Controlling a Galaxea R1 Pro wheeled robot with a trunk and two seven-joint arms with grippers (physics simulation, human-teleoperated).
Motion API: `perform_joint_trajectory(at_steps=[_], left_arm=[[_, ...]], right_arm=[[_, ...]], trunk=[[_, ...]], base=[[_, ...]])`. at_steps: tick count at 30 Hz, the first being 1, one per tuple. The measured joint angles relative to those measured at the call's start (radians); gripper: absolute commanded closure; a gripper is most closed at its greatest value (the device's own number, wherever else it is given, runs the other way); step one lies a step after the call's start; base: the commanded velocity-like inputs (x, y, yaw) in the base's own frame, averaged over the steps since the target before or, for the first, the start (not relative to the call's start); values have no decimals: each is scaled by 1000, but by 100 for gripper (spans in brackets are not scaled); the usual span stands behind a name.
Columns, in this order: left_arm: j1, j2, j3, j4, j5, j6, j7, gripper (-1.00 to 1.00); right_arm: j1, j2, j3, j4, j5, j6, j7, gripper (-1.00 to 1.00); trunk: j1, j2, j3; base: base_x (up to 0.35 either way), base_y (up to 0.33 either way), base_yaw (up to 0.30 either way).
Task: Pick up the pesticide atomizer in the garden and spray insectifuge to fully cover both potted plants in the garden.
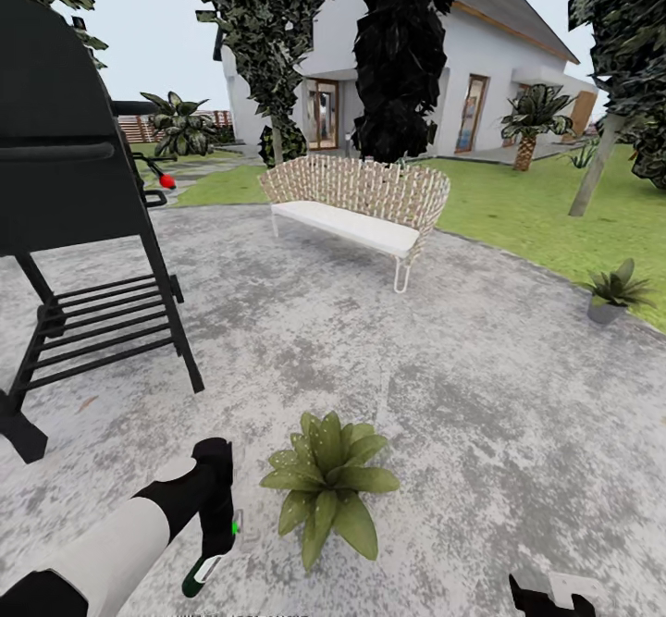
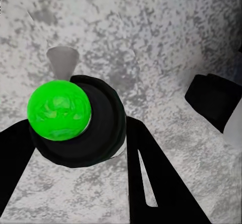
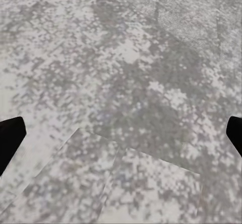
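left gripper (image 1: 225,520) clenched on the pesticide atomizer (image 1: 205,573), bottle hanging low over the stone patio (image 1: 444,395), just left of the near potted plant (image 1: 326,483). left wrist view: bottle's bright green end (image 2: 59,110) between the dark fingers (image 2: 156,183). right gripper (image 3: 121,128) released, tips wide over bare stone. second potted plant (image 1: 612,293) at the patio's right edge. farther: black grill (image 1: 74,173), wicker bench (image 1: 361,205), house (image 1: 481,71).

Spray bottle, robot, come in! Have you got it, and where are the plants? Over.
Left tool shut on atomizer, beside near potted plant. Right tool open over patio. Second potted plant at patio edge. Grill stands left, not blocking.
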Motion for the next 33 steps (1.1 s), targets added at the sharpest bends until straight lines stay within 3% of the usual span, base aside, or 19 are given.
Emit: perform_joint_trajectory(at_steps=[4,9,12,17,23,33], left_arm=[[-2,-2,1,-1,8,2,8,100],[-12,-4,2,0,11,106,9,100],[-10,-20,6,10,13,126,19,100],[2,-42,5,16,15,131,53,100],[3,-44,36,16,26,131,56,100],[3,-45,42,15,29,131,56,100]], right_arm=[[0,0,0,0,0,0,0,-100],[0,0,-1,0,0,0,0,-100],[0,0,-1,0,0,0,0,-100],[0,-3,0,-1,0,0,1,-100],[0,-3,-1,0,0,0,1,-100],[0,-3,-1,-2,0,0,0,-100]], trunk=[[0,0,0],[0,0,0],[0,0,0],[0,0,0],[0,0,0],[0,0,0]], base=[[-2,-1,254],[0,0,148],[0,0,22],[0,0,3],[1,-7,0],[28,-237,72]])
